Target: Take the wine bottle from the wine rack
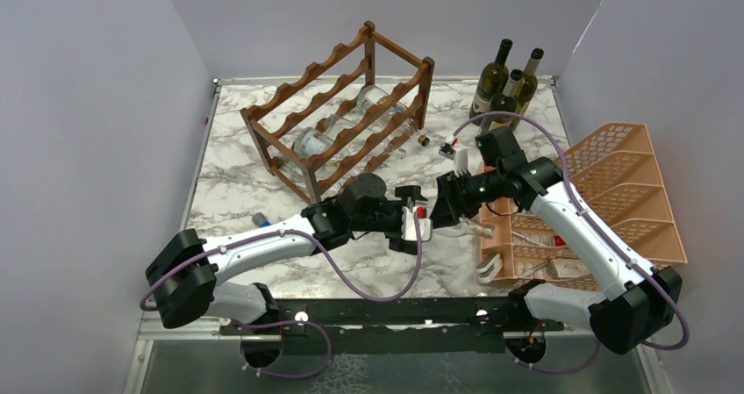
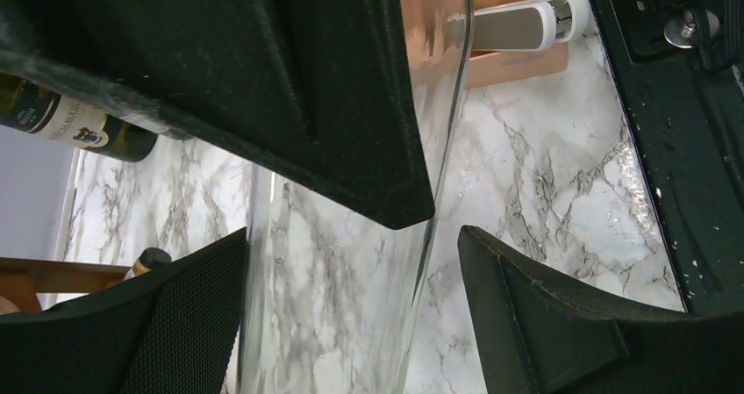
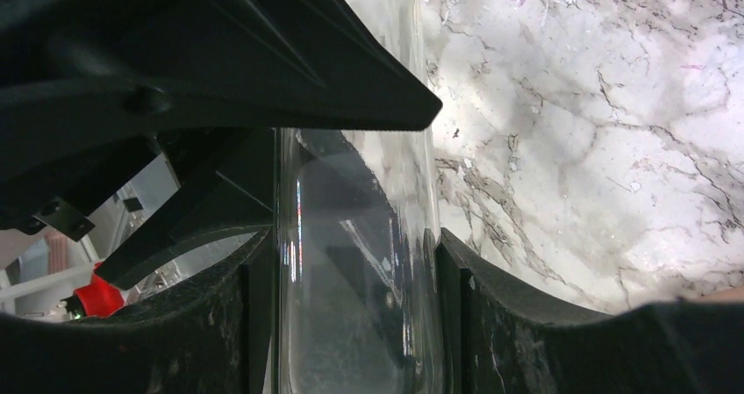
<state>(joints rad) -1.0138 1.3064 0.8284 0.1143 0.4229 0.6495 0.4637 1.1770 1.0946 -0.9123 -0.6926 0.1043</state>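
Note:
A clear glass wine bottle (image 1: 467,228) hangs over the front of the table, between the two grippers. My right gripper (image 3: 351,258) is shut on it, with both pads against the glass (image 3: 360,324). My left gripper (image 2: 351,262) stands open around the same bottle (image 2: 342,306): its left finger touches the glass and its right finger (image 2: 526,306) stands a gap away. The wine rack (image 1: 342,113) stands at the back of the table, slightly left of centre, with several clear bottles (image 1: 318,139) lying in it.
Three dark bottles (image 1: 504,87) stand upright at the back right. An orange tray organiser (image 1: 614,183) lies along the right side, close to the right arm. The neck of a racked bottle shows right of the rack. Grey walls close in both sides.

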